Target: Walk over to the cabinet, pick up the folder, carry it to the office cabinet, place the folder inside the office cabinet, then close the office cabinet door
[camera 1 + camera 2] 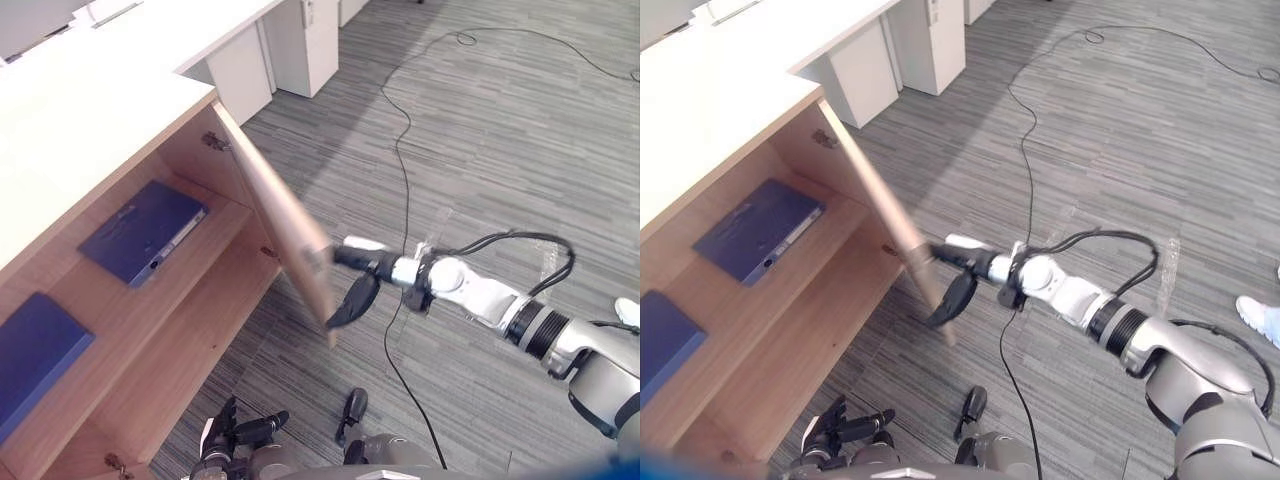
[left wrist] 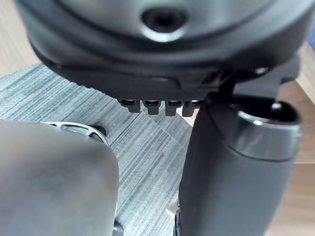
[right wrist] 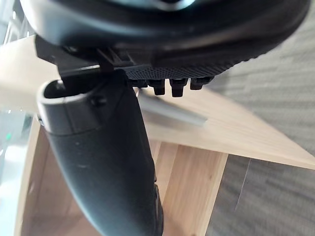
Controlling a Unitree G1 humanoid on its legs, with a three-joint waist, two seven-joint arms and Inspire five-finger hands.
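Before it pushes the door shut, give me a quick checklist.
1. Folder in the cabinet: ok, it lies flat on the shelf.
2. Nothing sticking out past the shelf front: ok.
3. Right hand on the door: ok, fingers straight at its free edge.
4. Left hand clear of the swing: ok, low and away from the door.
5. Door shut: not ok, about half open.

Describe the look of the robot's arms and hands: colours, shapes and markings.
The right arm is silver-grey, built of rounded segments, with a black ribbed band along its forearm. The right hand and left hand are dark, with slim black fingers; the back of the right hand wears a white cover.
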